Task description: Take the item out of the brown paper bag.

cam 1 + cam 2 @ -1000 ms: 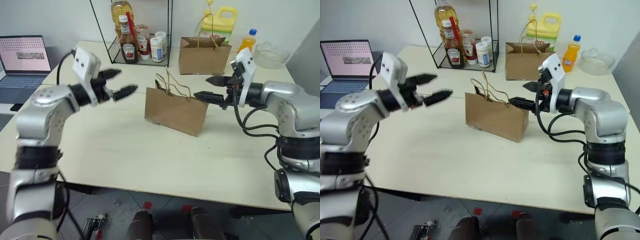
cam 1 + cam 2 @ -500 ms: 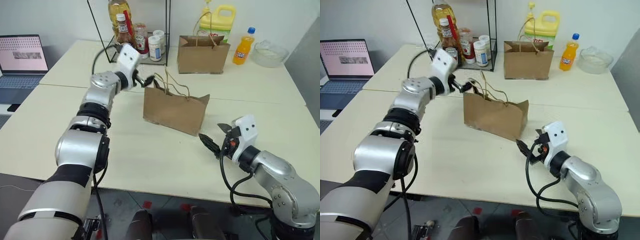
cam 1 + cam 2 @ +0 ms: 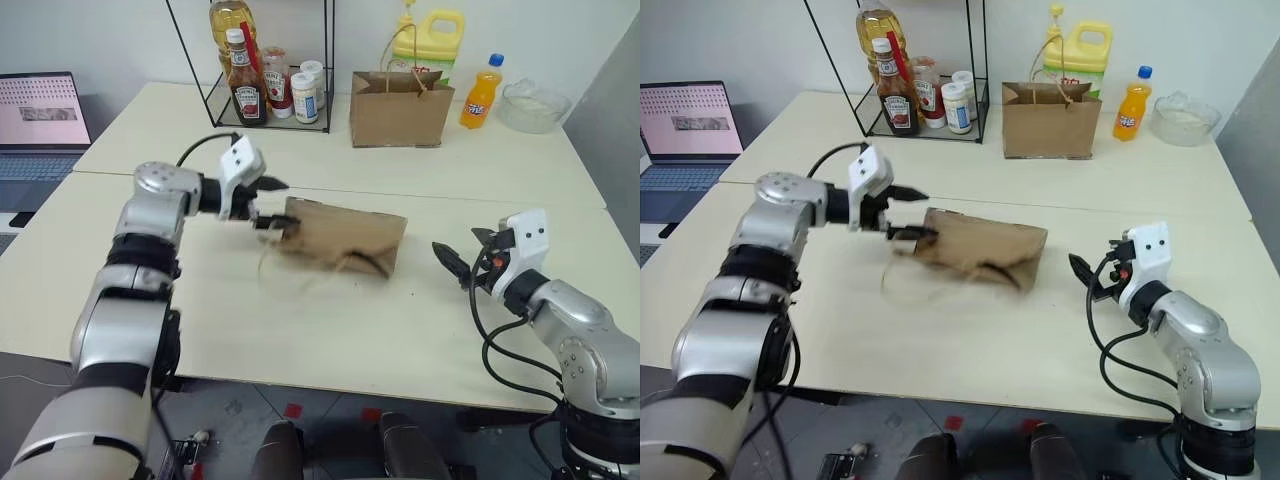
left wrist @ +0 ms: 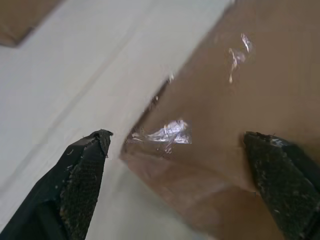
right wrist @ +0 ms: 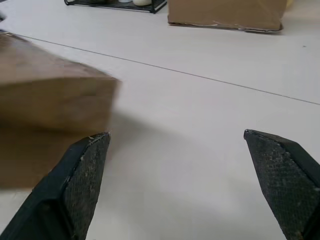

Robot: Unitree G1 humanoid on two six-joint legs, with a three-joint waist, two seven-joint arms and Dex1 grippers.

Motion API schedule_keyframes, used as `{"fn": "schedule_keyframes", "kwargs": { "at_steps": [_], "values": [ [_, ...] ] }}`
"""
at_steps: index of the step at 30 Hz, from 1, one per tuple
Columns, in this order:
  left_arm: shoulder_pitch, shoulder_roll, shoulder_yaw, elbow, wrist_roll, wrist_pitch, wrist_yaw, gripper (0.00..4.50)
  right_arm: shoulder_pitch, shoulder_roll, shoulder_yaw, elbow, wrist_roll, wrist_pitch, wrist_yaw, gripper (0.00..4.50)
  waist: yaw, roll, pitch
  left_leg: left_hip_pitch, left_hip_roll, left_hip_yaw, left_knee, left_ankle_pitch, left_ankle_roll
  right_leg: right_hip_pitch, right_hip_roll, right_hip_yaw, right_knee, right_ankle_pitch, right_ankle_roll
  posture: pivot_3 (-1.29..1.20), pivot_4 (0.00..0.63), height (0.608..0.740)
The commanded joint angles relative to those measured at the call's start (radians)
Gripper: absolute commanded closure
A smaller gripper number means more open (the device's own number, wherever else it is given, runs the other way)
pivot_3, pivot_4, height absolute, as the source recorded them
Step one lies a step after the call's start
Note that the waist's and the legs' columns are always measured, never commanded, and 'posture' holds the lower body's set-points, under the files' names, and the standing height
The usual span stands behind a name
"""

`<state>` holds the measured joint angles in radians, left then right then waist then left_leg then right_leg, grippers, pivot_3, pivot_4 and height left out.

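The brown paper bag [image 3: 340,236] lies toppled right at the spread-fingered left gripper [image 3: 268,203], whose fingers are at a bottom corner, not the rim, while the right gripper [image 3: 455,263], fingers apart, stays off to the right.

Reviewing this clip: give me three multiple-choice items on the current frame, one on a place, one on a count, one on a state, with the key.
1. Where is the left gripper?
A. at the end of the creased brown paper bag
B. over the laptop
C. beside the orange soda bottle

2. How many brown paper bags are on the table?
A. one
B. two
C. three

3. How do the right gripper's fingers stand?
A. shut on a bottle
B. open, holding nothing
C. shut on the bag

Key: 1 A, its fingers straddle the bag's end. 2 B, the creased bag plus the neater bag behind. 3 B, fingers apart over bare table.
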<state>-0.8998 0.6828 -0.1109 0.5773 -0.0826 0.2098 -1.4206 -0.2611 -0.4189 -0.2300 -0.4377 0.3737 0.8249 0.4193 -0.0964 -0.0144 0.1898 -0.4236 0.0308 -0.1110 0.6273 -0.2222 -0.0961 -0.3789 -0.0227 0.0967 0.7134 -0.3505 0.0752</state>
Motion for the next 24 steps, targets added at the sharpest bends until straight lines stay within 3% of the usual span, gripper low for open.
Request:
{"fn": "schedule_keyframes", "kwargs": {
  "at_steps": [1, 7, 11, 15, 20, 24],
  "values": [
    [0.122, 0.068, 0.006, -0.297, -0.055, 0.115, -0.032, 0.0, -0.041, -0.02, 0.015, 0.04, 0.002, -0.069, 0.029, 0.01, 0.006, 0.0, 0.0, 0.0, 0.0, -0.001, 0.0, 0.0, 0.0, 0.001, 0.0, 0.0, 0.0, 0.0, 0.0, 0.0, 0.15, 0.74],
    [0.246, 0.187, 0.057, -0.513, -0.077, 0.156, -0.005, 0.0, -0.058, -0.056, 0.054, 0.105, -0.003, -0.128, 0.077, 0.01, 0.014, 0.0, 0.0, 0.001, 0.0, -0.001, 0.002, 0.0, 0.0, 0.003, 0.0, 0.0, -0.001, 0.0, 0.0, 0.0, 0.15, 0.74],
    [0.204, 0.225, 0.084, -0.519, -0.077, 0.06, 0.022, 0.0, -0.044, -0.071, 0.071, 0.108, 0.007, -0.141, 0.099, 0.01, 0.014, 0.0, 0.0, 0.001, 0.0, -0.001, 0.001, 0.0, 0.0, 0.003, 0.0, 0.0, -0.001, 0.0, 0.0, 0.0, 0.15, 0.74],
    [0.27, 0.264, 0.08, -0.635, -0.123, -0.027, -0.043, 0.0, -0.01, -0.089, 0.083, 0.08, 0.027, -0.135, 0.135, 0.01, 0.013, 0.0, 0.0, 0.002, 0.0, -0.001, 0.001, 0.0, 0.0, 0.004, 0.0, 0.0, -0.001, 0.0, 0.0, 0.0, 0.15, 0.74],
    [0.407, 0.27, 0.053, -0.737, -0.137, -0.163, -0.073, 0.0, 0.098, -0.208, 0.128, -0.008, 0.072, -0.127, 0.302, 0.01, 0.013, 0.0, 0.0, 0.004, 0.0, 0.0, 0.0, 0.0, 0.001, 0.005, 0.0, 0.0, -0.001, -0.001, -0.001, 0.0, 0.15, 0.74],
    [0.454, 0.24, 0.007, -0.679, -0.085, -0.359, -0.072, 0.0, 0.171, -0.327, 0.164, -0.056, 0.118, -0.094, 0.425, 0.01, 0.015, 0.0, 0.0, 0.006, 0.0, 0.001, 0.001, 0.0, 0.001, 0.008, 0.0, 0.001, -0.003, -0.001, -0.001, 0.0, 0.15, 0.74]
  ]
}}
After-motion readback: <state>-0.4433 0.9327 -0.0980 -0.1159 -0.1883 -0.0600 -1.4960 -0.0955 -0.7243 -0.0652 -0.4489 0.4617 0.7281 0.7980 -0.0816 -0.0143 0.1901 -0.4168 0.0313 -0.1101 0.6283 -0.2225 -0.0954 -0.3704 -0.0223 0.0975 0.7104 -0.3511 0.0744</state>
